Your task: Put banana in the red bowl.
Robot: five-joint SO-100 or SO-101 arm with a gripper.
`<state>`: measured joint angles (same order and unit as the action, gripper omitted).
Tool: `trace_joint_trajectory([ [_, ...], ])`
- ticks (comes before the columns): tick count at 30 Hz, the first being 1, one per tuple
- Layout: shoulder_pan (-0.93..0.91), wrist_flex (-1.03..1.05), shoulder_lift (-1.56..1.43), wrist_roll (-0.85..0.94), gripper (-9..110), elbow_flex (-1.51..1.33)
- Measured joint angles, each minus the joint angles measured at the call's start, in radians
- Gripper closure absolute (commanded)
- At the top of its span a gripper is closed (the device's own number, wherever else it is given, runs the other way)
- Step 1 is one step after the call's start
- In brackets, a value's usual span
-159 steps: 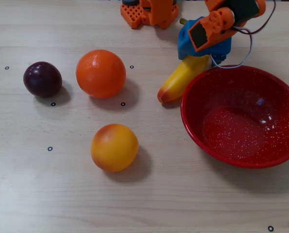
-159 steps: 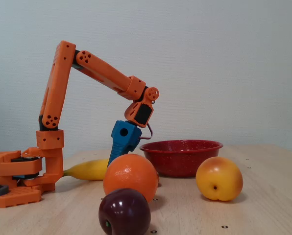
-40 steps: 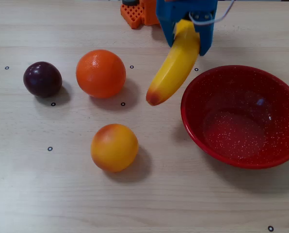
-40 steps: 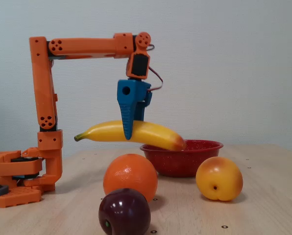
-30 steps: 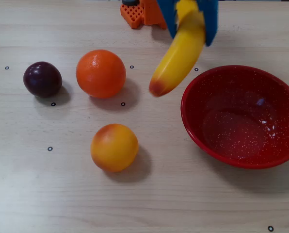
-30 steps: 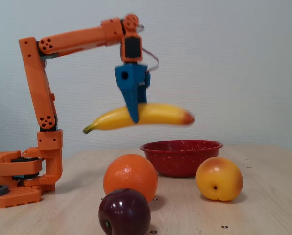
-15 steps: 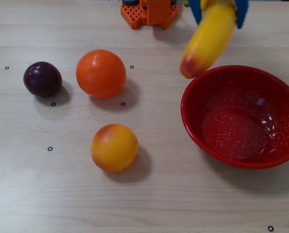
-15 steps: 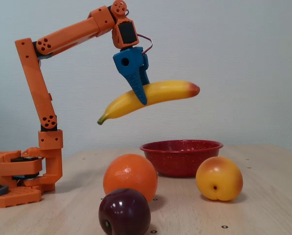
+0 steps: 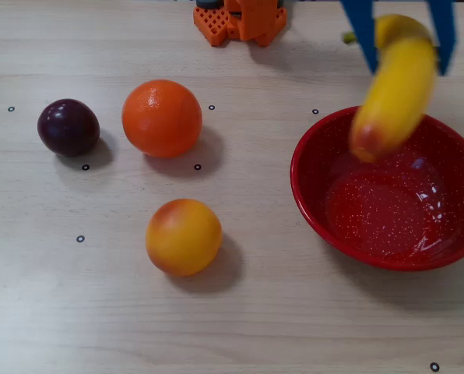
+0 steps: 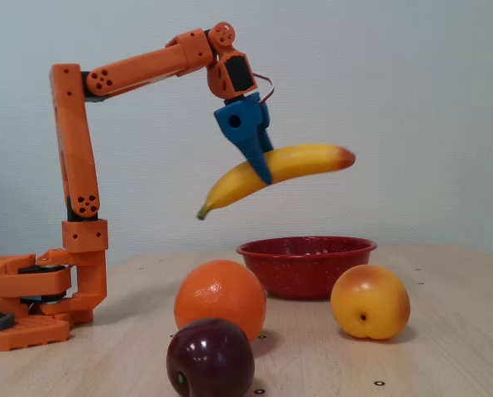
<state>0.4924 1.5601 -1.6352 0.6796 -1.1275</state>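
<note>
Now gripper (image 10: 263,169) holds banana (image 10: 296,165) over red bowl (image 9: 318,210).

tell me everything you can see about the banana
The banana is long, curved, smooth and glossy yellow, plastic-looking, with a greenish stem end and an orange-red blunt tip. The blue gripper is shut on it near its middle and holds it in the air. In the fixed view it hangs tilted, stem end lower, tip higher, above the red bowl and clear of it. In the overhead view its tip lies over the bowl. Only the gripper touches it.
</note>
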Motion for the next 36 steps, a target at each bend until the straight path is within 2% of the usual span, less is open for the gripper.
trace_joint_trajectory([
  [12, 0.011, -0.063, 0.244, -0.034, 102, 0.048],
  [25, 0.011, -0.123, 0.382, -0.029, 102, 0.048],
  [31, -0.014, -0.175, 0.393, 0.067, 102, 0.049],
  [36, -0.049, -0.192, 0.399, 0.155, 92, 0.049],
])
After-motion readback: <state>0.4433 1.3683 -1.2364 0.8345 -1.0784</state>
